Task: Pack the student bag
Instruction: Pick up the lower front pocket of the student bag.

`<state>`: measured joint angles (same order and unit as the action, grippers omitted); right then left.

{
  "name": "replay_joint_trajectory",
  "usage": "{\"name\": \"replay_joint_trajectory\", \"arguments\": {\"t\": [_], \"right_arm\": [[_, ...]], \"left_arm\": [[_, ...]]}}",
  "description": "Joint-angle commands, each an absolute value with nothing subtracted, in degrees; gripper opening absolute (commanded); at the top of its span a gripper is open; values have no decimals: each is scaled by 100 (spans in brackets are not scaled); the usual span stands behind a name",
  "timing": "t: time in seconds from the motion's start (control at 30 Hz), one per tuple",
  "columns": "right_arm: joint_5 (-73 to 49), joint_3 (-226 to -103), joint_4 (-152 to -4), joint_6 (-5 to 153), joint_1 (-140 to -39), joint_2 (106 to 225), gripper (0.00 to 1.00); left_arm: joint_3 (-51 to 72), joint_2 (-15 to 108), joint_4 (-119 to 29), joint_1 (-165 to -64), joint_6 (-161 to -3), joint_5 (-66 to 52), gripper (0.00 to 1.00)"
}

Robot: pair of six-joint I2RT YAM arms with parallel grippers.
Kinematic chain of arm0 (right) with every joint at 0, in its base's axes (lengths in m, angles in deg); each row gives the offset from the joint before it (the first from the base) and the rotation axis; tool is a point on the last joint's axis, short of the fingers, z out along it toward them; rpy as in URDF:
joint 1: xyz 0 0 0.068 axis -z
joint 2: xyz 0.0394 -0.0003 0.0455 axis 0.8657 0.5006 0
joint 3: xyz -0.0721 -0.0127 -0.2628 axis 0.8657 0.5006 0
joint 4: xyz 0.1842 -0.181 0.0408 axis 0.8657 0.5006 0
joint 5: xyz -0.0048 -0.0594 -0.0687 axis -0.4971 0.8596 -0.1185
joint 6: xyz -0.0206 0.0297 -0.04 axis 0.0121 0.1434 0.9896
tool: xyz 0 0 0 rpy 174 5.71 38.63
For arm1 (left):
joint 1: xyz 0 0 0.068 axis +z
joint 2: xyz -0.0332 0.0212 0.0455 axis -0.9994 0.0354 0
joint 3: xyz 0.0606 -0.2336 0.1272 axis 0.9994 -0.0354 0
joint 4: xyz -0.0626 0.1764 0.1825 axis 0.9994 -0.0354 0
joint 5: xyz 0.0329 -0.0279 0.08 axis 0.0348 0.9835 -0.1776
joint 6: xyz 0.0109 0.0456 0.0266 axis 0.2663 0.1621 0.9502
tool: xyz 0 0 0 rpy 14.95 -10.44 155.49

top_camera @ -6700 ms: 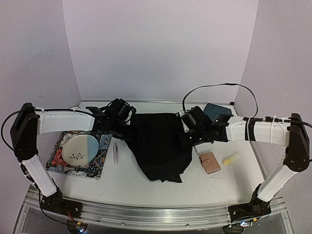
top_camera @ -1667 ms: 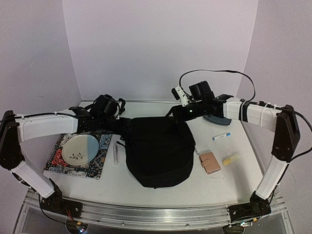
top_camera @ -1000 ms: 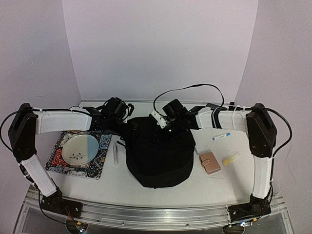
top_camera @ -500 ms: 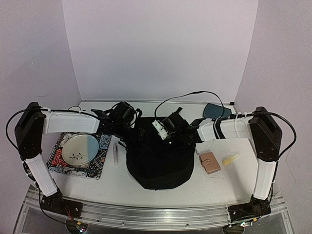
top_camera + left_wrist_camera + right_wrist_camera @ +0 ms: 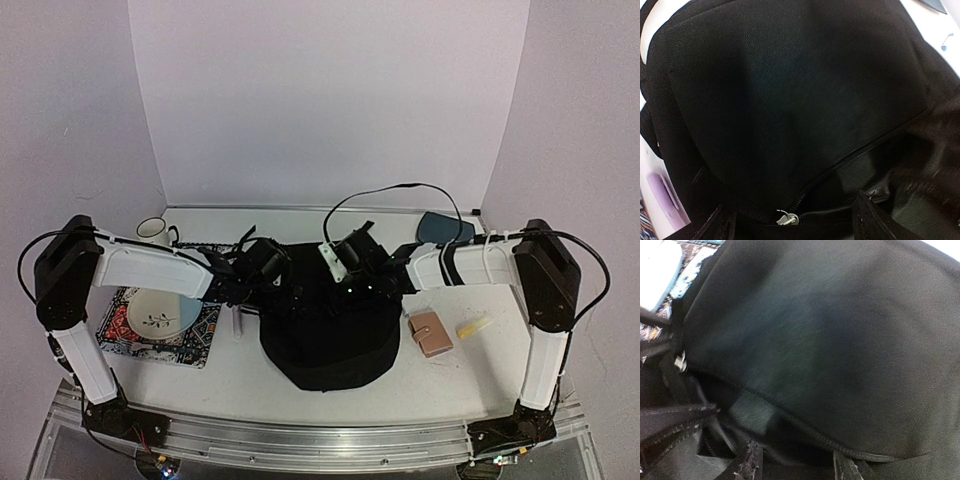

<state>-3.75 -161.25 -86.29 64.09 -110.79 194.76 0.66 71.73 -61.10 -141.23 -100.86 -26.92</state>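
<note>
The student bag [image 5: 325, 335], a black backpack, lies flat mid-table with its top towards the back. Both grippers hang over its top end. My left gripper [image 5: 268, 266] is open. In the left wrist view [image 5: 795, 222] its fingers [image 5: 871, 214] straddle the bag's [image 5: 790, 90] parted zipper line, and a silver zipper pull [image 5: 785, 217] sits between them. My right gripper [image 5: 352, 272] is open too. In the right wrist view [image 5: 797, 466] its fingers [image 5: 748, 463] stand apart above the bag's [image 5: 840, 340] zipper gap, gripping nothing. A second silver pull [image 5: 679, 361] shows at the left.
A plate [image 5: 155, 314] rests on a patterned mat [image 5: 205, 325] at the left, with a mug [image 5: 152, 230] behind it. A pink wallet [image 5: 432, 333] and a yellow piece [image 5: 473, 325] lie right of the bag. A blue-grey tray [image 5: 447, 227] sits at the back right.
My left gripper has moved right and nearer, onto the bag's top, uncovering the mug. My right gripper's jaws have spread wider; its arm still covers the blue pen.
</note>
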Motion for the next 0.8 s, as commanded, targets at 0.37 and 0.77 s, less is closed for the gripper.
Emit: {"name": "replay_joint_trajectory", "arguments": {"t": [0.37, 0.77], "right_arm": [[811, -17260, -7443, 9020, -11084, 19390, 65], [1145, -17718, -7417, 9498, -11084, 19854, 69]], "left_arm": [[-892, 6654, -5375, -14340, -10312, -3149, 80], [-953, 6330, -5205, -14345, -10194, -3013, 82]]}}
